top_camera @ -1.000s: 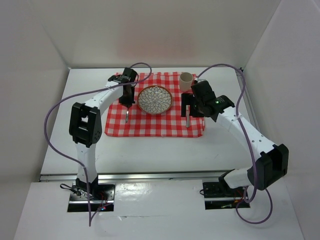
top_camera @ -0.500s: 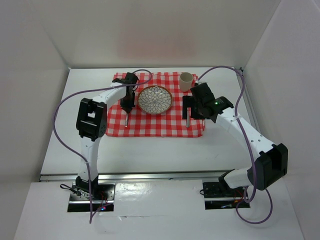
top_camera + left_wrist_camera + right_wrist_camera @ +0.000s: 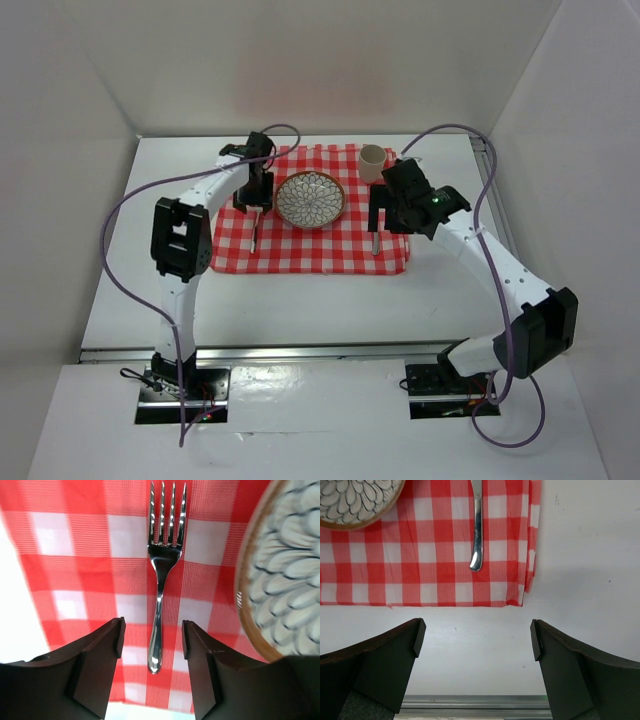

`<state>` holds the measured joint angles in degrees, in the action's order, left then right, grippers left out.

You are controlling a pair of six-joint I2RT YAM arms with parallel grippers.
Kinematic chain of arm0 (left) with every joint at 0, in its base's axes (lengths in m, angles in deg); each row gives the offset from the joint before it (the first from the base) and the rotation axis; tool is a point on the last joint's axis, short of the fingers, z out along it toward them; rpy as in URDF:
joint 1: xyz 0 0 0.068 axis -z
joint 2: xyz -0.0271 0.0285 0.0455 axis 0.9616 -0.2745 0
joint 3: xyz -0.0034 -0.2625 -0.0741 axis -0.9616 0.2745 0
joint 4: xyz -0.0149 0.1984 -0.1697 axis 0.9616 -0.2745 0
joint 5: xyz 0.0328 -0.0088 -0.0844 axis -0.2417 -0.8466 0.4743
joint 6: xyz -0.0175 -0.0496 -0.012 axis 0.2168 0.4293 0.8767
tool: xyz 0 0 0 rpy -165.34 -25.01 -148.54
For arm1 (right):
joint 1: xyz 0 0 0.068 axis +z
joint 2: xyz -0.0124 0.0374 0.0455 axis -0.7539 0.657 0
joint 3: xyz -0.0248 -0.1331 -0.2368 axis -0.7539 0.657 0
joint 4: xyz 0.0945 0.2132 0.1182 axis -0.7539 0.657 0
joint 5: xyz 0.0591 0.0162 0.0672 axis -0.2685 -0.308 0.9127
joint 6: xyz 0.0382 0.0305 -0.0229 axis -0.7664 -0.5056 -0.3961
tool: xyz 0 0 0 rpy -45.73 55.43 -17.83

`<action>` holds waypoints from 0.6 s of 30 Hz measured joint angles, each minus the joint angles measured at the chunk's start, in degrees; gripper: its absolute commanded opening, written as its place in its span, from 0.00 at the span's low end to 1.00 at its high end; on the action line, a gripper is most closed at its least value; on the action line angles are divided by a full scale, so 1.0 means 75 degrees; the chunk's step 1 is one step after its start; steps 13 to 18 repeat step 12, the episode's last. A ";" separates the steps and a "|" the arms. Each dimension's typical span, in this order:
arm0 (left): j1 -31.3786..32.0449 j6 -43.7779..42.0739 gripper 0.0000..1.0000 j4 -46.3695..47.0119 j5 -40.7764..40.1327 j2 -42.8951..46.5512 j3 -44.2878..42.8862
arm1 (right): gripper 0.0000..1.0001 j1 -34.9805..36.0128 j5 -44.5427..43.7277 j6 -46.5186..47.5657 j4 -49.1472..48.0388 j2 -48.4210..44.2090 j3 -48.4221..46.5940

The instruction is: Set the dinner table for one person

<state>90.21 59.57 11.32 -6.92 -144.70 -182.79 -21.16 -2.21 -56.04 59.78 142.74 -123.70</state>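
The table (image 3: 300, 300), a broad white top with a silver rail along its near edge, fills the floor of the white-walled enclosure, and both arms are bolted at that near edge. A red-and-white checked cloth (image 3: 300, 255) lies flat on the far middle of the table. On the far central part of the cloth sits a shallow round dish (image 3: 310, 198) with a brown rim; its inside shows a pale petal pattern. A small beige cup (image 3: 372, 162) stands upright by the cloth's far right corner, well apart from the dish; whether it holds anything cannot be told at this size. A silver fork (image 3: 159, 605) lies on the cloth just left of the dish, apart from its rim. A silver utensil (image 3: 477, 535) with a rounded handle end lies on the right part of the cloth, parallel to its right edge. The left tool (image 3: 152, 630) hangs over the fork's handle end with its fingers apart, one on each side, touching neither side of the handle. The right tool (image 3: 477, 630) hangs above the cloth's near right corner and the bare table beside it, fingers spread wide and gripping nothing
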 measured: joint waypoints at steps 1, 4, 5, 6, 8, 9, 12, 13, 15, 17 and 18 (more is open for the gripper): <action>0.0000 0.0015 0.68 -0.0064 0.0000 0.0154 -0.0090 | 1.00 0.0000 -0.0052 -0.0047 0.0038 0.0000 -0.0137; -0.0023 0.0125 0.68 -0.0236 0.0012 0.0874 -0.0391 | 1.00 -0.0003 -0.0157 -0.0291 0.0058 -0.0090 -0.0367; -0.0050 0.0157 0.68 -0.0227 0.0064 0.1224 -0.0425 | 1.00 -0.0015 -0.0192 -0.0367 0.0058 -0.0154 -0.0370; -0.0061 0.0172 0.68 -0.0213 0.0114 0.1687 -0.0428 | 1.00 -0.0041 -0.0227 -0.0443 0.0070 -0.0221 -0.0370; -0.0099 0.0187 0.68 0.0058 0.0297 0.2771 -0.0245 | 1.00 -0.0087 -0.0283 -0.0595 0.0093 -0.0341 -0.0370; -0.0143 0.0184 0.68 0.0303 0.0411 0.3567 0.0047 | 1.00 -0.0122 -0.0318 -0.0667 0.0099 -0.0393 -0.0370; -0.0294 0.0189 0.68 0.0828 0.0635 0.5240 0.0699 | 1.00 -0.0210 -0.0425 -0.0842 0.0134 -0.0469 -0.0370; -0.0294 0.0189 0.68 0.0828 0.0635 0.5240 0.0699 | 1.00 -0.0210 -0.0425 -0.0842 0.0134 -0.0469 -0.0370; -0.0294 0.0189 0.68 0.0828 0.0635 0.5240 0.0699 | 1.00 -0.0210 -0.0425 -0.0842 0.0134 -0.0469 -0.0370; -0.0294 0.0189 0.68 0.0828 0.0635 0.5240 0.0699 | 1.00 -0.0210 -0.0425 -0.0842 0.0134 -0.0469 -0.0370; -0.0294 0.0189 0.68 0.0828 0.0635 0.5240 0.0699 | 1.00 -0.0210 -0.0425 -0.0842 0.0134 -0.0469 -0.0370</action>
